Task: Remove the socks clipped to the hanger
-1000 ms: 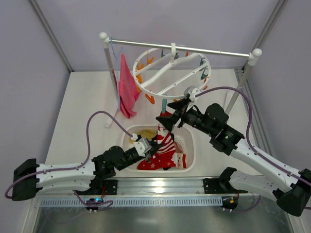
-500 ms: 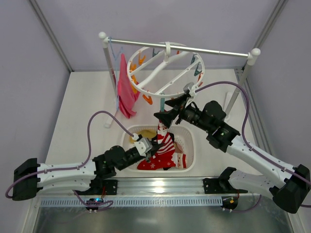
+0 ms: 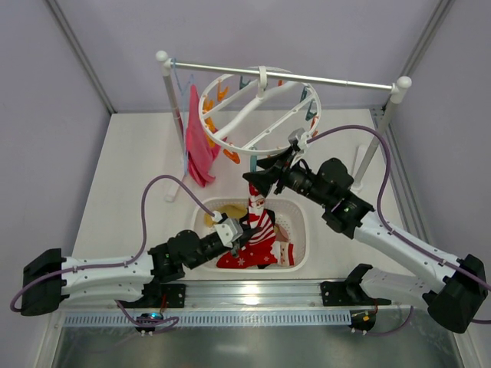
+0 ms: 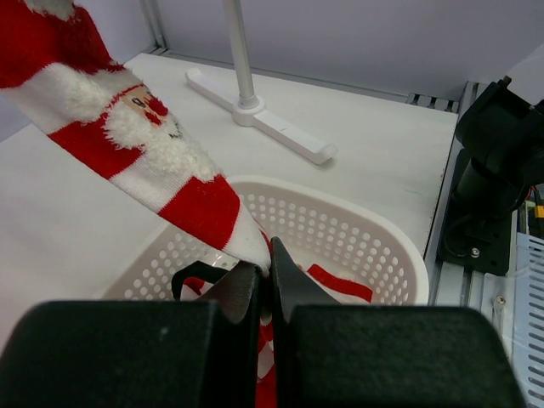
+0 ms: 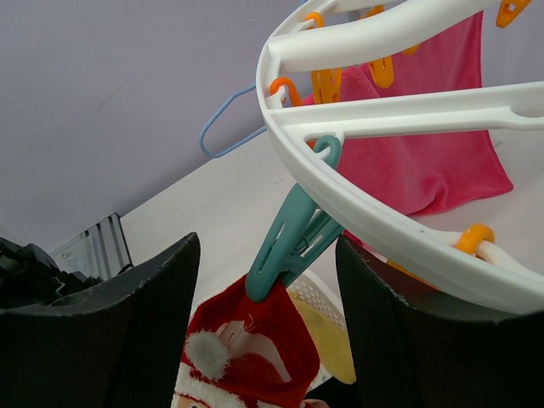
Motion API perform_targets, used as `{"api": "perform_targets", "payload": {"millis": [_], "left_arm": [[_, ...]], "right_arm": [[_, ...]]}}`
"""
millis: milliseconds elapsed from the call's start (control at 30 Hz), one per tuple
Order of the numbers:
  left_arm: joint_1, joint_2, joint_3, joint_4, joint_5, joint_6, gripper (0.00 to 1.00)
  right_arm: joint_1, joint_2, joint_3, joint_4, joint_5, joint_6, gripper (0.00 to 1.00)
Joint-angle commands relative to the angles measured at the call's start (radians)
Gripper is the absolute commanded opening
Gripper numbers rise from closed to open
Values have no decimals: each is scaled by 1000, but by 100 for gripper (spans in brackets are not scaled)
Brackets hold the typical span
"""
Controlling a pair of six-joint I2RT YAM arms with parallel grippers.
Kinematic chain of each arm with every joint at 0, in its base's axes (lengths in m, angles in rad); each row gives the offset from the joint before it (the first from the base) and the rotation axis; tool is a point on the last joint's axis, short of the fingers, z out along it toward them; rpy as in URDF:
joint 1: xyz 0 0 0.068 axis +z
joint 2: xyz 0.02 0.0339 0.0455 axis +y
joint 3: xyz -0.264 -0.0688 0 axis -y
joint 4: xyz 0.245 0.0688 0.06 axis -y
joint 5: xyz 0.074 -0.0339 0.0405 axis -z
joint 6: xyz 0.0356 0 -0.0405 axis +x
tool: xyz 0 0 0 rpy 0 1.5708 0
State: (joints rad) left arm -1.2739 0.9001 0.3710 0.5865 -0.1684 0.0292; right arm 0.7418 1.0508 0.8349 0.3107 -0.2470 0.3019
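The white round hanger (image 3: 230,142) hangs tilted from the rail, its ring crossing the right wrist view (image 5: 399,223). One red-and-white Santa sock (image 3: 258,205) hangs from a teal clip (image 5: 293,238) on the ring. My right gripper (image 3: 263,176) is open, its fingers on either side of that clip (image 5: 265,248) and not touching it. My left gripper (image 3: 242,229) is shut on the sock's lower end (image 4: 266,259) above the basket. The sock stretches up to the left (image 4: 144,144). Its red cuff shows under the clip (image 5: 255,357).
A white perforated basket (image 3: 301,230) under the hanger holds more red-and-white socks (image 3: 257,251) and a yellow one (image 3: 228,208). A magenta cloth (image 3: 201,146) hangs on the white-posted rack (image 3: 337,80). The rack's foot (image 4: 263,119) lies behind the basket rim (image 4: 374,229).
The hanger has swung left and tilted. My right gripper has followed it slightly left and now straddles the teal clip. My left gripper still holds the sock, shifted slightly.
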Motion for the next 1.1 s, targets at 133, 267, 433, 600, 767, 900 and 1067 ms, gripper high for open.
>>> {"api": "perform_targets", "payload": {"millis": [133, 267, 433, 600, 767, 900, 1067], "left_arm": [[-4, 10, 8, -1, 72, -17, 0], [-4, 14, 9, 1, 84, -22, 0], [-4, 22, 9, 4, 90, -25, 0], [-4, 22, 8, 4, 86, -25, 0], [-4, 5, 5, -2, 75, -23, 0], [-4, -18, 6, -17, 53, -25, 0], [-4, -49, 35, -66, 1, -83, 0]], "right_arm": [[-5, 17, -5, 117, 18, 20, 57], [-5, 28, -8, 139, 29, 22, 47], [-5, 40, -23, 177, 70, 34, 26], [-7, 46, -31, 199, 84, 34, 4], [-5, 31, -36, 180, 89, 25, 6], [-7, -24, -51, 162, 100, 13, 18], [-4, -115, -77, 101, 100, -30, 70]]}}
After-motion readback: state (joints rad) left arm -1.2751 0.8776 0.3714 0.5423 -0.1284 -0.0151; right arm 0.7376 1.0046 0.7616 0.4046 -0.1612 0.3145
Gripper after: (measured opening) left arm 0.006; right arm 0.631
